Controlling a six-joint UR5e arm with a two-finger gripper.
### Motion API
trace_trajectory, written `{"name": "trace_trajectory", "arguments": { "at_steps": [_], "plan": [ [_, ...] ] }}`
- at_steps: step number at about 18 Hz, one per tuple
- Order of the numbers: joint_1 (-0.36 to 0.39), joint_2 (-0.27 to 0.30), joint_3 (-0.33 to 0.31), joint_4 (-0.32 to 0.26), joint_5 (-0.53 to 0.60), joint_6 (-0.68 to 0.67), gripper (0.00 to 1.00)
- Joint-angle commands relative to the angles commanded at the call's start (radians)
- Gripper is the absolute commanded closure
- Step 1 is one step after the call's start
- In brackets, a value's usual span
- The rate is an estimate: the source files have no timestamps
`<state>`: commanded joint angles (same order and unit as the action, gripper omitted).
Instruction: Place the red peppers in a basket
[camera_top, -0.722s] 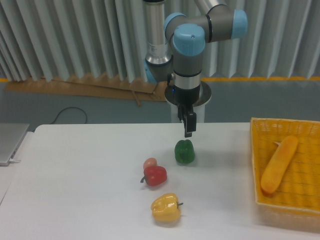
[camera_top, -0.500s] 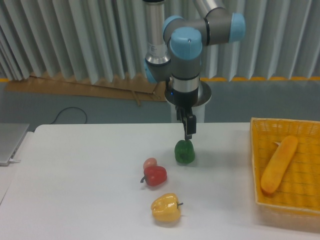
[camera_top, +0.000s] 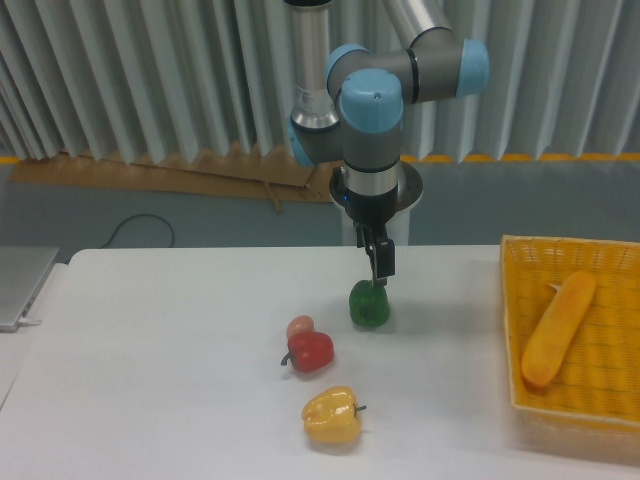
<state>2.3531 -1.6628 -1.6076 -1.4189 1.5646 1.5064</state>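
The red pepper (camera_top: 311, 351) lies on the white table (camera_top: 150, 380) near the middle, with a small pinkish-orange egg-shaped thing (camera_top: 299, 327) touching its upper left. The yellow wicker basket (camera_top: 520, 400) sits at the right edge of the table. My gripper (camera_top: 379, 277) hangs just above the green pepper (camera_top: 369, 305), up and to the right of the red pepper. It holds nothing, and its fingers are seen edge-on, so I cannot tell how wide they stand.
A yellow pepper (camera_top: 332, 417) lies in front of the red pepper. A long orange-yellow vegetable (camera_top: 557, 329) lies inside the basket. A grey laptop edge (camera_top: 20, 282) shows at the far left.
The gripper has stayed where it was. The peppers have not moved.
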Motion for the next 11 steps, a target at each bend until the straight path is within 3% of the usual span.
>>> {"name": "trace_trajectory", "arguments": {
  "at_steps": [11],
  "plan": [
    [0.002,-0.005,0.000,0.002,0.020,-0.002,0.00]
  ]
}}
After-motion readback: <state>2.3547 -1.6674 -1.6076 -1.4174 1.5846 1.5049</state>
